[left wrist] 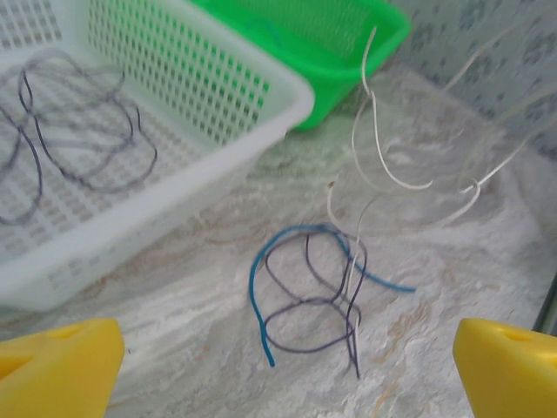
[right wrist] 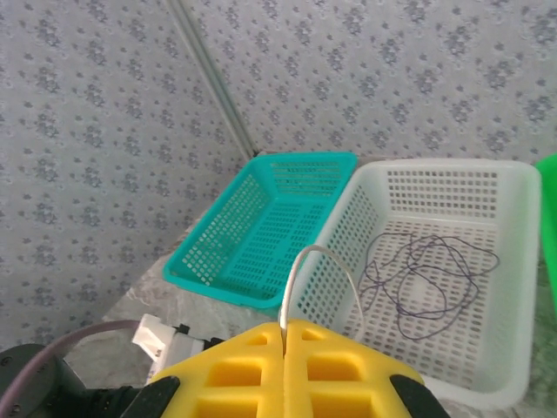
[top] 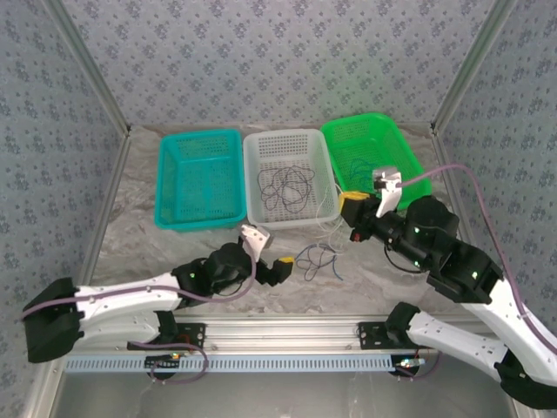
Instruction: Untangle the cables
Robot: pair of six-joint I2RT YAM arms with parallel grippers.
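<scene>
- The right gripper (right wrist: 284, 335) is seen with its yellow jaws pressed together; a white cable (right wrist: 285, 300) is pinched in the seam between them.
- From that seam the white cable is carried upward and bent over in a narrow arch above the fingertips.
- In the overhead view, the right gripper is held above the table near the front right corner of the white basket (left wrist: 200, 187).
- The left gripper (left wrist: 283, 370) is held with its jaws spread wide apart, and nothing is gripped between them.
- Its two yellow fingertips (left wrist: 61, 366) are seen at the lower corners of the wrist view, with the loose tangle lying on the table (left wrist: 174, 313) ahead of them.
- In that tangle a blue cable (left wrist: 252, 292) is curved in an open loop, and a dark purple cable (left wrist: 356, 348) is looped through and across it.
- Several white strands (left wrist: 354, 139) are lifted off the table from the far side of the tangle and drawn up toward the right.
- Whether these strands are knotted with the blue and purple ones cannot be told.
- The tangle is placed just in front of the white basket, between the two grippers.
- More dark cables (top: 287, 185) are lying in loose curls on the floor of the white basket.
- The green basket (left wrist: 365, 43) is set against the right side of the white one, and the teal basket (right wrist: 226, 244) against its left.
</scene>
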